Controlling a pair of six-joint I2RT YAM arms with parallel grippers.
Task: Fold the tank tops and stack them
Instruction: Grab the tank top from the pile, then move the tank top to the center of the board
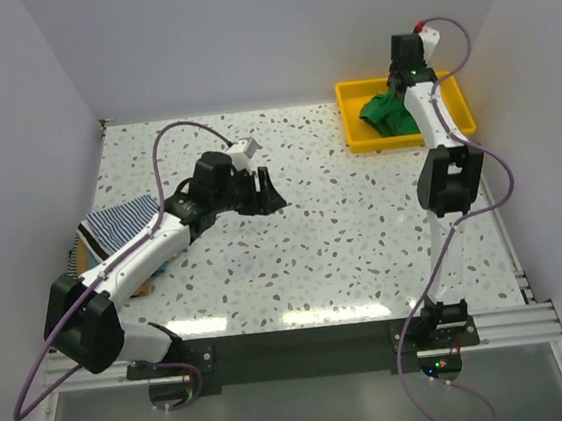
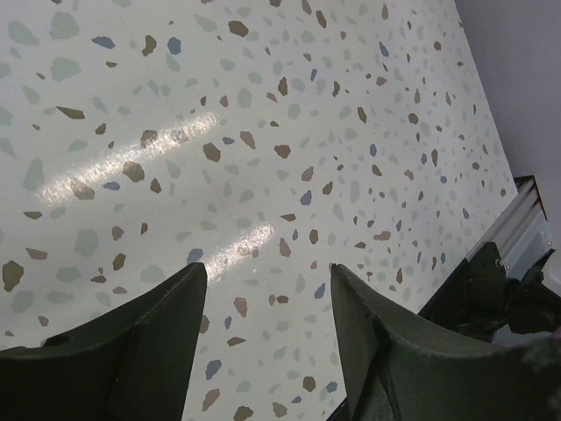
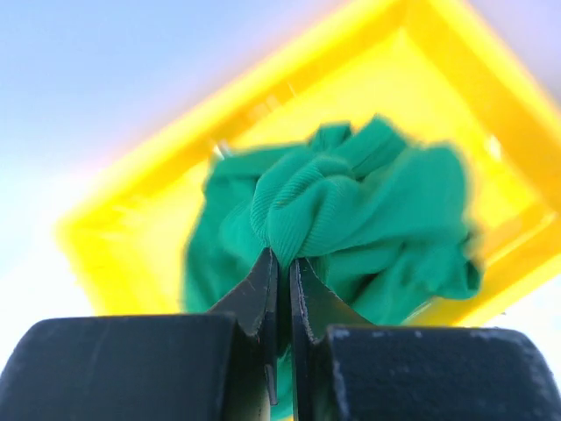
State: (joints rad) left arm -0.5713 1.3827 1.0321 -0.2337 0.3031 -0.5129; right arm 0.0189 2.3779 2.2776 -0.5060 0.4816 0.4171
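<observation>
A plain green tank top (image 1: 384, 114) lies crumpled in the yellow tray at the back right. My right gripper (image 3: 283, 259) is shut on a fold of the green tank top (image 3: 351, 210) and hangs over the tray (image 3: 123, 237). A navy-white striped tank top (image 1: 117, 226) lies folded at the table's left edge, partly under my left arm, on top of other cloth. My left gripper (image 1: 267, 190) hovers over the bare middle of the table, open, with only speckled tabletop between its fingers (image 2: 131, 342).
The yellow tray (image 1: 456, 102) stands in the table's far right corner, close to the right wall. Grey walls close in the table at the left, back and right. A metal rail (image 1: 305, 344) runs along the near edge by the arm bases.
</observation>
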